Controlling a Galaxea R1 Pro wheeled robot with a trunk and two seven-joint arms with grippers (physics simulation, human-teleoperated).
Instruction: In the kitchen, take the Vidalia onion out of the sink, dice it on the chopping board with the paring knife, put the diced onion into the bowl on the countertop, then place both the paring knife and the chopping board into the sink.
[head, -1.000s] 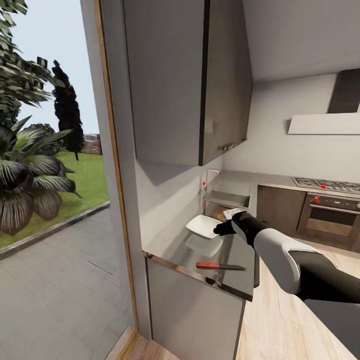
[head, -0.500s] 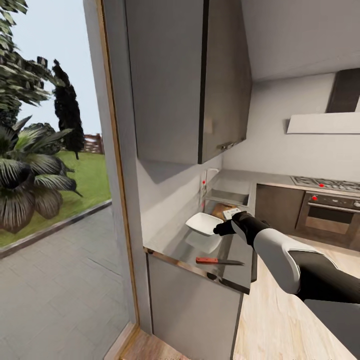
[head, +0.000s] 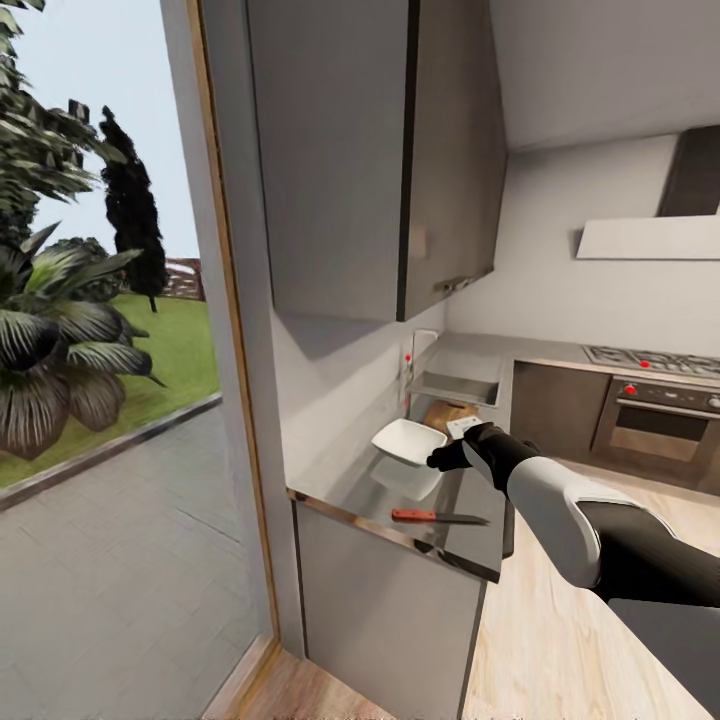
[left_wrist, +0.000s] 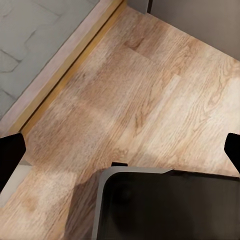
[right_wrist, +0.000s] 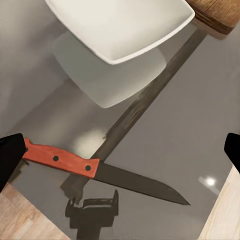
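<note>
The paring knife (head: 436, 517) with its red-orange handle (right_wrist: 60, 160) lies flat on the grey countertop (head: 470, 540), near the counter's end. Just beyond it sits the white bowl (head: 408, 442), also seen from above as the bowl (right_wrist: 120, 25). The wooden chopping board (head: 447, 414) lies behind the bowl, and one corner of the board (right_wrist: 215, 12) is visible. Further back is the steel sink (head: 462, 385); the Vidalia onion is hidden. My right gripper (head: 443, 459) hovers open above the knife (right_wrist: 120, 155). My left gripper (left_wrist: 120, 155) is open over the floor.
A glass door with a wooden frame (head: 225, 330) stands left of the counter's end. Wall cabinets (head: 380, 160) hang above the counter. An oven and hob (head: 655, 400) are at the back right. Wooden floor (head: 560, 650) runs along the counter, and my dark base (left_wrist: 170, 205) is below my left arm.
The whole head view has shifted slightly, so the camera moved. My right arm keeps the same pose above the knife and bowl, and nothing on the counter has moved.
</note>
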